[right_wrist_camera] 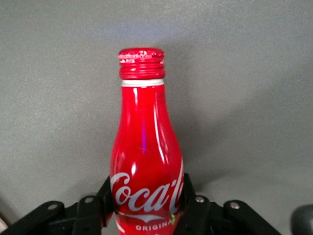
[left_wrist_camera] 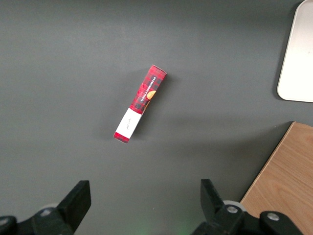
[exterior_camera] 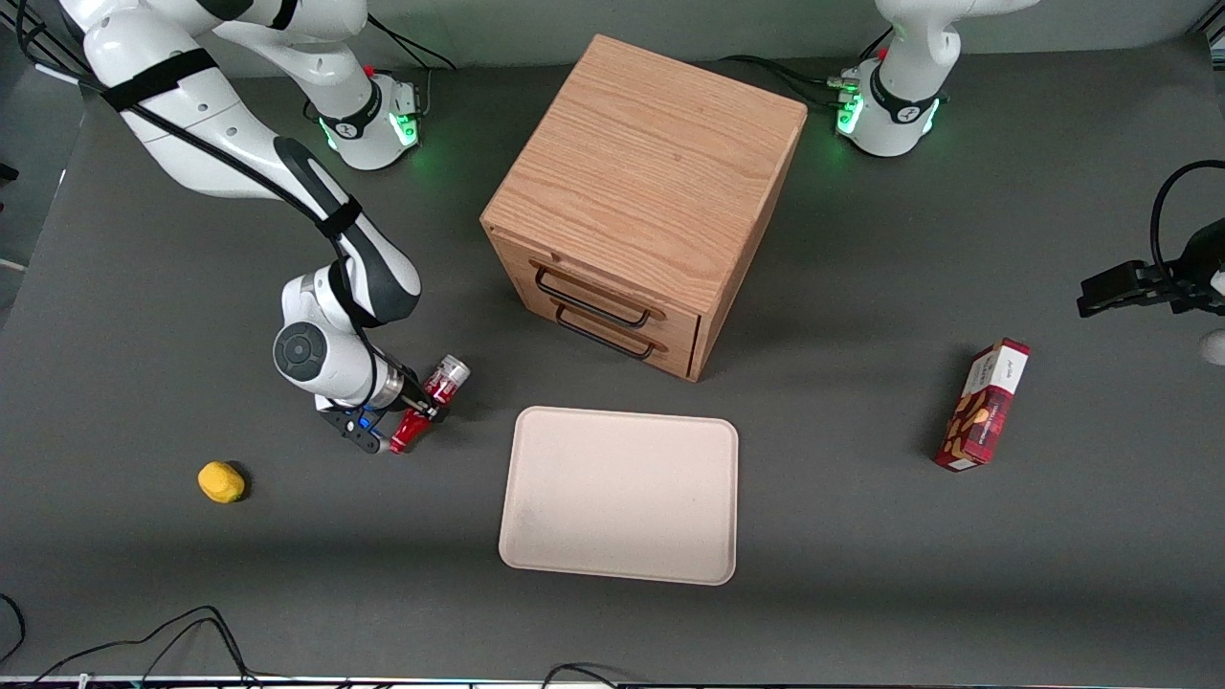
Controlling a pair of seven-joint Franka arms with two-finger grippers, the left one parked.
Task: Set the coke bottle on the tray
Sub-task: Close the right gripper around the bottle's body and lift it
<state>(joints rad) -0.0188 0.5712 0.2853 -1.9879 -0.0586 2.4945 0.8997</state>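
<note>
Nearest the front camera, the beige tray (exterior_camera: 620, 495) is seen flat on the dark counter (exterior_camera: 861, 574). Jaws (exterior_camera: 421, 410) are closed on the body of the coke bottle (exterior_camera: 428, 403), held tilted just beside the tray toward the working arm's end. Farther from the camera stands a wooden cabinet (exterior_camera: 641, 201) with 2 drawers. A yellow object (exterior_camera: 221, 481) and a red snack box (exterior_camera: 983, 405) lie well apart.

A dark grey matte surface (exterior_camera: 861, 612) spreads all around my jaws, which hang low over it toward the working arm's end. A wooden drawer cabinet (exterior_camera: 651, 163) with two black handles (exterior_camera: 593, 297) stands farther from the front camera than my jaws, casting a soft shadow. Black cables (exterior_camera: 191, 636) trail along the surface's nearest edge.
</note>
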